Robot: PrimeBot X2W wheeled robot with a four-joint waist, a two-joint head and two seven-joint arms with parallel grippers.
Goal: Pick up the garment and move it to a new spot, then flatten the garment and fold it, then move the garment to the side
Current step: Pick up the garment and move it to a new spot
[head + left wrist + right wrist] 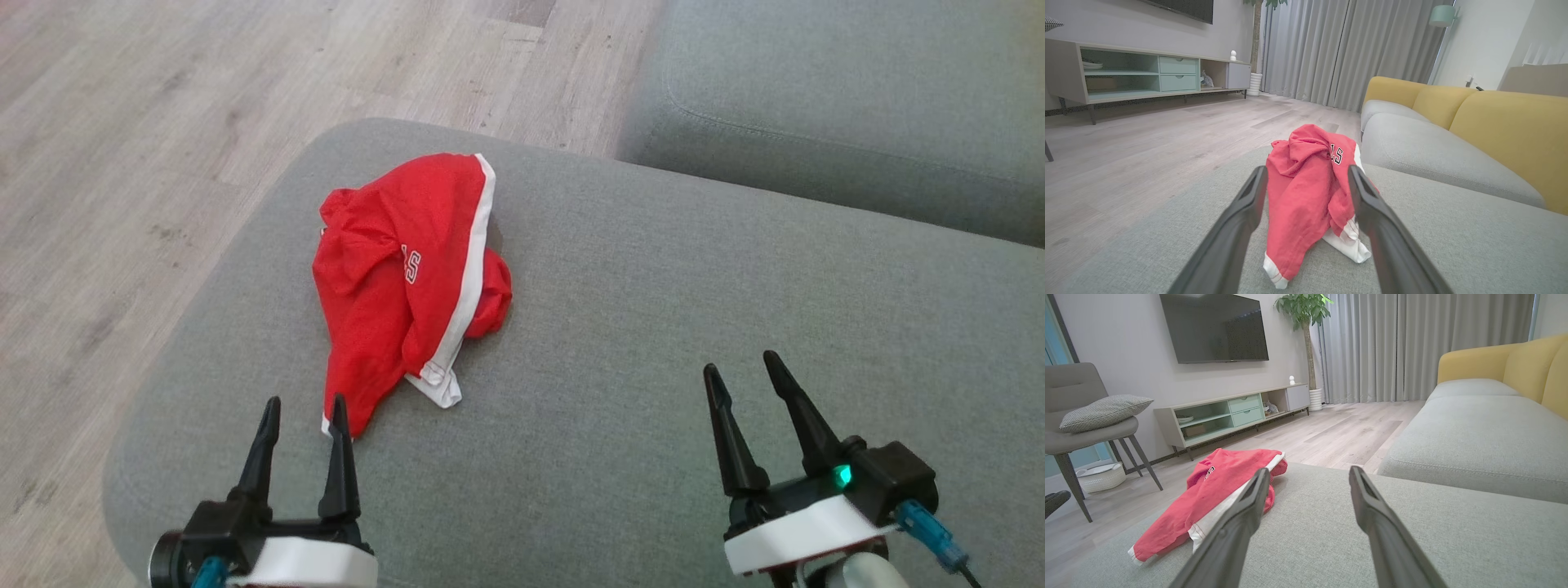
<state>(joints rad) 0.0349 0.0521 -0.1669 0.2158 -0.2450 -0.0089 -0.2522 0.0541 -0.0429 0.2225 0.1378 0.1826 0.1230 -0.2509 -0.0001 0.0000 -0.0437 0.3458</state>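
Red garment (408,278), crumpled on grey cushion (653,327). Left gripper (305,402) wide, empty, poised at its hem for pickup; right gripper (741,362) wide, empty, apart.

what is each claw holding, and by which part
Nothing: left claw and right claw stand open; the crumpled red-and-white fabric garment lies ungripped on the grey upholstered cushion.

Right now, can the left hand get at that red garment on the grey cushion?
Probably yes. The left hand is open and sits right at the near edge of the red garment, with nothing lying between them on the grey cushion.
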